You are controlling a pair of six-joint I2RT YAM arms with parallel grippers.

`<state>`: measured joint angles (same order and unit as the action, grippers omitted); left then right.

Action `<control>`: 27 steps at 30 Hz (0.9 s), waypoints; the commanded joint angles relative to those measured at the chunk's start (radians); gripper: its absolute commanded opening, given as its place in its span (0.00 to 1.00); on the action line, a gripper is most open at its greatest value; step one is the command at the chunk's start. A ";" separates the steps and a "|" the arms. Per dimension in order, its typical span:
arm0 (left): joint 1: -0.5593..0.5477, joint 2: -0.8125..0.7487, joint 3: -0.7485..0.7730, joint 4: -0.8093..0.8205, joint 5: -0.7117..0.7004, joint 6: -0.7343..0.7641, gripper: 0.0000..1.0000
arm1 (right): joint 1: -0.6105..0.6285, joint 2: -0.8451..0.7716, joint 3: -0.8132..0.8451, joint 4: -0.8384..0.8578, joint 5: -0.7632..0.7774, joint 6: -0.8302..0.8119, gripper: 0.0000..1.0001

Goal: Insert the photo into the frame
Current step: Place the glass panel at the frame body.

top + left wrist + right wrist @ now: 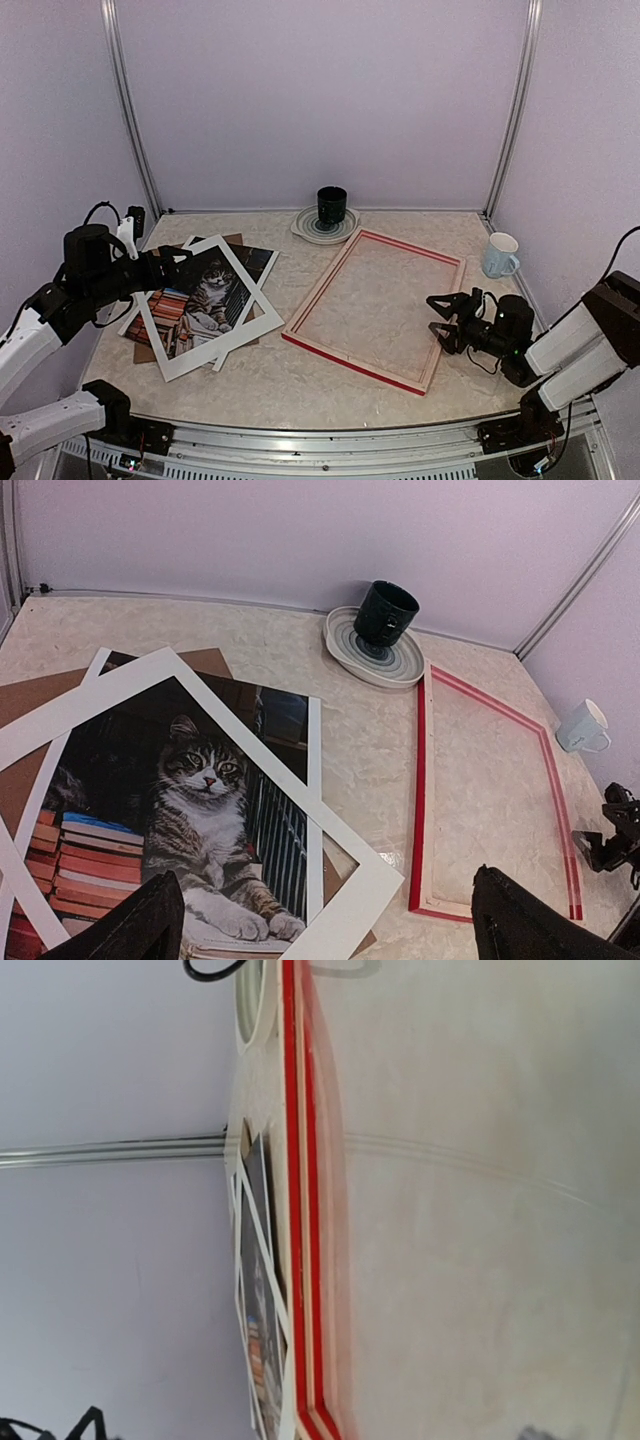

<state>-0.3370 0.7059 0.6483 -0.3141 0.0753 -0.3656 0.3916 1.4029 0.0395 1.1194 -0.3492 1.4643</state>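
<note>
One of each task item is present, and the transfer is not yet begun.

Top view: one frame (350,364) lies flat and empty on the table (260,388). One photo (208,288) lies to the left of the frame, close to it but apart. One white mat (182,366) sits askew on top of the photo and one brown backing board (145,352) shows beneath. Your left claw (172,262) hangs over the side of that pile farthest from the frame. Your right claw (442,318) sits just beside the frame's right edge, spread wide and holding nothing. Two mugs stand past the frame's far edge: one dark mug (332,205) on one saucer (305,230), and one white mug (500,255).

Left wrist view: the left claw's fingers (130,930) stand fully apart above the photo (200,800), gripping nothing.

Right wrist view: you see the frame (293,1210) edge-on, with the photo (258,1290) beyond it. The claw's own fingers do not show.

Assessment: you are at the approach step. The next move calls for closing the right claw on the frame's right edge.
</note>
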 commanded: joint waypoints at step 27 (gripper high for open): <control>0.007 -0.019 -0.012 0.011 0.000 0.008 0.99 | -0.112 0.009 0.281 -0.474 0.015 -0.201 0.86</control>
<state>-0.3370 0.6960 0.6456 -0.3145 0.0750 -0.3653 0.3035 1.4075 0.2668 0.8089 -0.3252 1.3323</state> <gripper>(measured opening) 0.989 0.859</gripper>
